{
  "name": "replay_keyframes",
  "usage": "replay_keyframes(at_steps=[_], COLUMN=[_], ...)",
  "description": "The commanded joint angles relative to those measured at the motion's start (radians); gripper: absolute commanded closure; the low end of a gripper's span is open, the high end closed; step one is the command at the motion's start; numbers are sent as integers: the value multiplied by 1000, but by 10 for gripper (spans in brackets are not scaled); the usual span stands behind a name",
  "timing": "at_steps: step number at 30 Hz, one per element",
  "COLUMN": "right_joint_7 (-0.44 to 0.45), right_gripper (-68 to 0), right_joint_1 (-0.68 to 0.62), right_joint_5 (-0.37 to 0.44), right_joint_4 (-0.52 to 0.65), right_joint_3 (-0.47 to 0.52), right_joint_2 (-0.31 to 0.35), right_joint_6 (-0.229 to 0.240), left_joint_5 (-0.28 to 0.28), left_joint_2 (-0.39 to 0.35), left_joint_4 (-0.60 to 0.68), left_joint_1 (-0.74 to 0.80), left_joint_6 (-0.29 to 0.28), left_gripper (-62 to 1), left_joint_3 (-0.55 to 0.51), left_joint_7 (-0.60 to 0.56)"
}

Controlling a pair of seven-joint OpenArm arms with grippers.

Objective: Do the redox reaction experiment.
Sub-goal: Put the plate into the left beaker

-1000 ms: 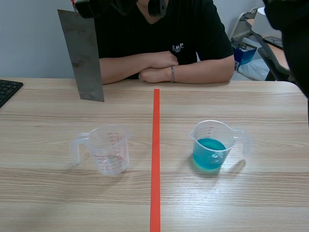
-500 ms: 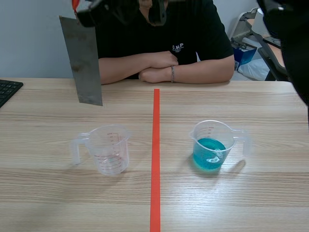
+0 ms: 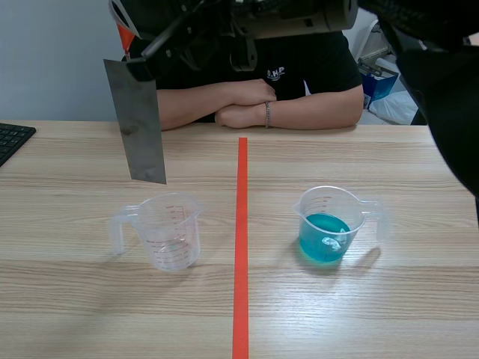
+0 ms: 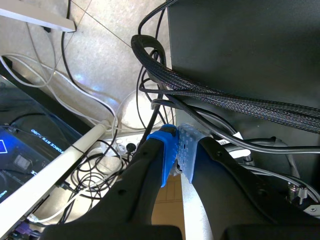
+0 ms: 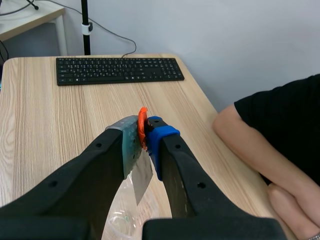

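- Table point(image 3: 75, 299) first: pale wood, red tape line point(image 3: 240, 247) down the middle, keyboard point(image 3: 11, 138) at the far-left edge.
- Person point(image 3: 322, 67) sits across it, arms folded, not involved.
- Right arm point(image 3: 299, 15) now stretches across the top of the scene view, way past the middle. Half a sec ago much less of it showed.
- Metal sheet point(image 3: 137, 123) hangs near-upright from it. It's dropped and slid toward the tape vs a sec ago. Lower edge is now just above and behind the empty cup point(image 3: 168, 232), not touching.
- Empty cup sits left of the tape and hasn't budged.
- Blue-liquid cup point(image 3: 328, 224) sits right of the tape, well apart from the sheet, also unmoved. My read: no dip yet. The reaction needs metal in the blue soln, but the sheet is probably going down to the empty cup.
- Right gripper point(image 5: 144, 135) is clamped on the sheet's top edge, by an orange tab point(image 5: 142, 120).
- Left gripper point(image 4: 177, 150): pads pressed together w/ nothing between, off the table, facing cables.
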Motion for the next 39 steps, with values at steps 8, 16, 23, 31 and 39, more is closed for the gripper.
replay_keyframes(at_steps=[8,16,23,31,39], right_joint_7=[51,58,62,61,76], right_gripper=[-7,-7,-7,-7,-7], right_joint_1=[16,17,14,13,-10], right_joint_5=[-14,-26,-42,-44,-68], right_joint_4=[-56,-85,-105,-122,-135], right_joint_3=[-1,-32,-42,-55,-66], right_joint_2=[5,5,5,5,5], right_joint_6=[-3,1,1,1,5], left_joint_5=[-3,-3,-3,-3,-3], left_joint_2=[-1,-1,-1,-1,-1], left_joint_4=[13,13,13,13,13], left_joint_1=[10,10,10,10,10], left_joint_6=[-2,-2,-2,-2,-2], left_gripper=[-27,-27,-27,-27,-27], left_joint_3=[1,1,1,1,1], left_joint_7=[-6,-6,-6,-6,-6])
